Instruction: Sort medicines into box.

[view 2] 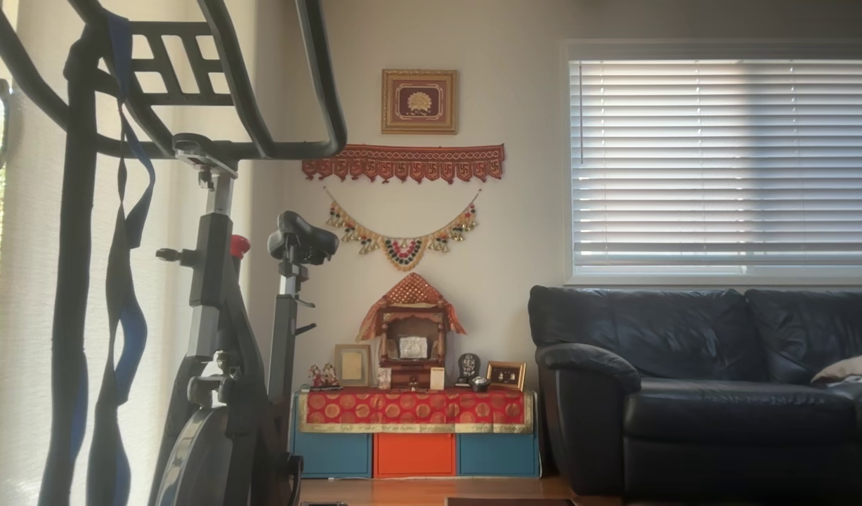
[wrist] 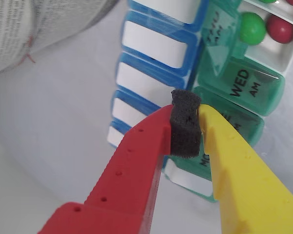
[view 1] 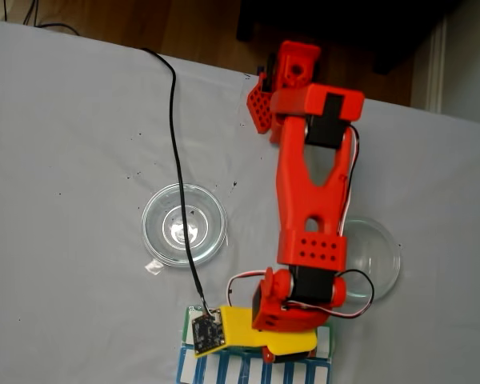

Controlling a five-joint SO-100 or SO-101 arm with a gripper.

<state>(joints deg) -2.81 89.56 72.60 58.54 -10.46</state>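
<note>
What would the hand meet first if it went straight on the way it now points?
Probably the box. In the wrist view the hand, shut on its black foam pad, points at the closed green lids near the seam with the blue row. Depth is unclear, so which lid I cannot tell.

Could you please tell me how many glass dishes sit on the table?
2. In the fixed view, one dish lies left of the arm, the other dish right of it, partly hidden behind the arm.

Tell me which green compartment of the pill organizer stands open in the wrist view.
The compartment just past the shut green lid marked WED AM: its white tray is uncovered, holding a green ball and a dark red ball.
</note>
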